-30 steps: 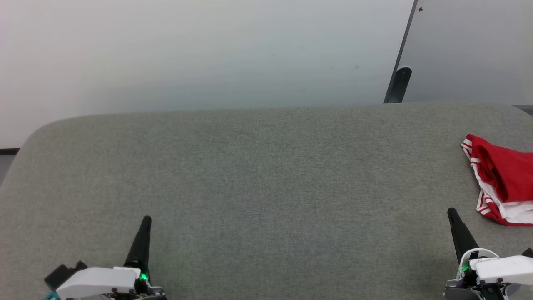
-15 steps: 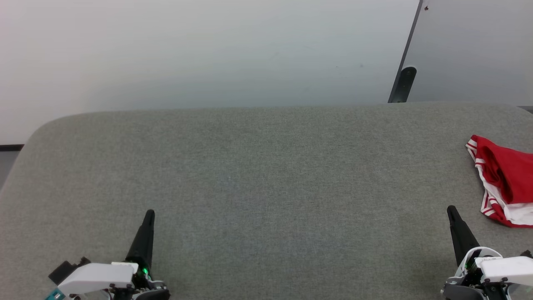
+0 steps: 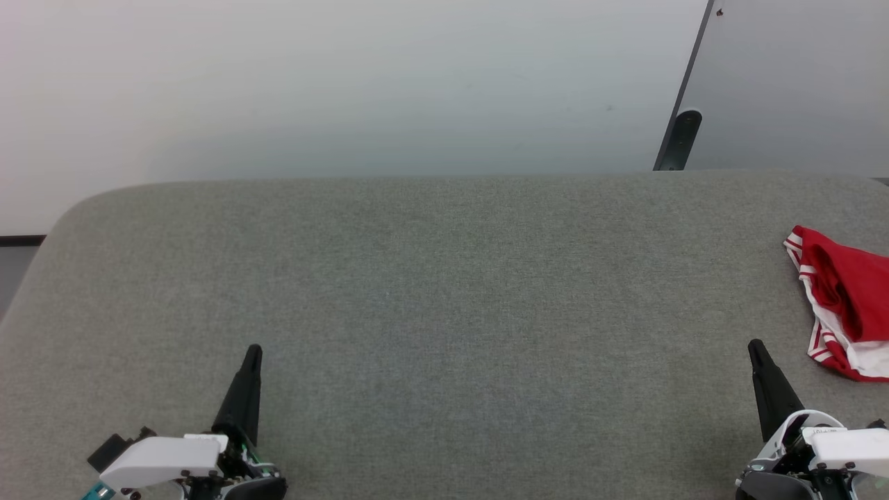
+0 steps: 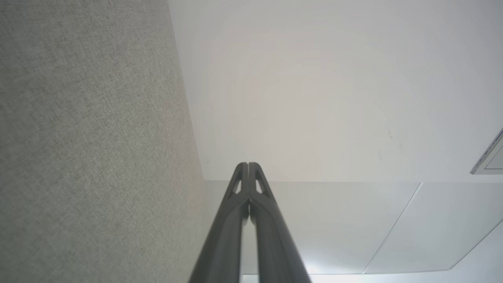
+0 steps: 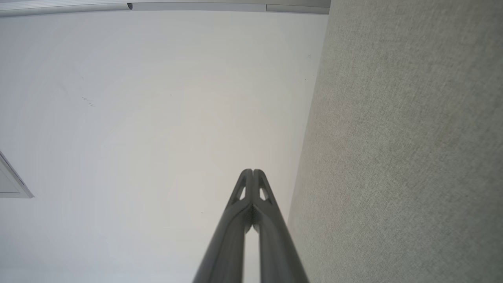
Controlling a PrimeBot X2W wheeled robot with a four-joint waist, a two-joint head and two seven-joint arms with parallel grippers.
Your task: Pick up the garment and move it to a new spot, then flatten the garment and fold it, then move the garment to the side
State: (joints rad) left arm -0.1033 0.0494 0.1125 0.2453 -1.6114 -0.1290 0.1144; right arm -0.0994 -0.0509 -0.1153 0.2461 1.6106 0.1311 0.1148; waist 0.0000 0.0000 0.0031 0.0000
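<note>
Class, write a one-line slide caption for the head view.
Left gripper and right gripper shut, empty; garment folded far right on grey surface.

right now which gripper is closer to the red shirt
The right gripper, at the head view's lower right, near the garment and its striped edge; the left gripper sits far across the grey surface.

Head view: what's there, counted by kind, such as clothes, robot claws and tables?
Red garment with white striped trim: 1
Black two-fingered grippers, both shut: 2 (left gripper, right gripper)
Grey fabric-covered table: 1
Total: 4
</note>
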